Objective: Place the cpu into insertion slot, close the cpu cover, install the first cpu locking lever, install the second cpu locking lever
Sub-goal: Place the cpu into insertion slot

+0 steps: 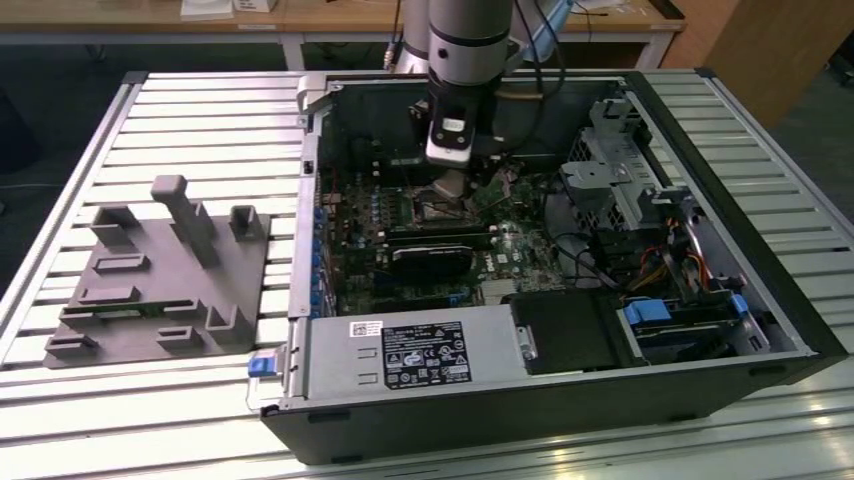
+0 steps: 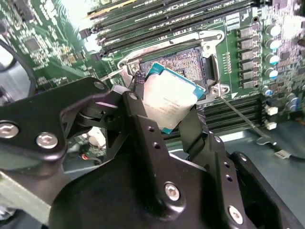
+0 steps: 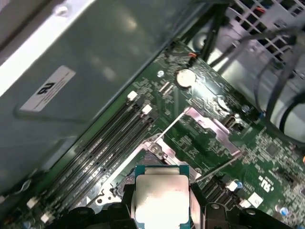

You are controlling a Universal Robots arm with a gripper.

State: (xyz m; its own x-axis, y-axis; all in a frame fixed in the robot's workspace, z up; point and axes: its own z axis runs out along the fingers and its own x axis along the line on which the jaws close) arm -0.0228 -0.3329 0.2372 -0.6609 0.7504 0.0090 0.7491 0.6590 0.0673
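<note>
Ribbed aluminium tabletop (image 1: 160, 110) is seen carrying an open black desktop computer case (image 1: 787, 330) laid on its side, with a green motherboard (image 2: 52, 28) exposed inside. A grey robot arm (image 1: 467, 40) is seen reaching down into the case. Its black two-fingered gripper (image 2: 164, 109) is clamped on the cpu (image 2: 169, 98), a small flat square chip with a silvery-grey metal top, which is taken by two opposite edges.

The cpu is held tilted just above the insertion slot (image 2: 183, 64), a black-rimmed square socket with a dark centre. In the first wrist view the cpu cover (image 3: 212, 131), a thin silvery metal frame, appears swung open beside the slot.

The chip is judged light, thin and stiff, with a smooth top that could slip. Its underside and the socket contacts are judged fragile, so the edges are considered the right place for a hold.

The chip's underside is hidden, and part of the slot is covered by the chip and the fingers (image 2: 138, 102). Whether any corner touches the slot cannot be told.
</note>
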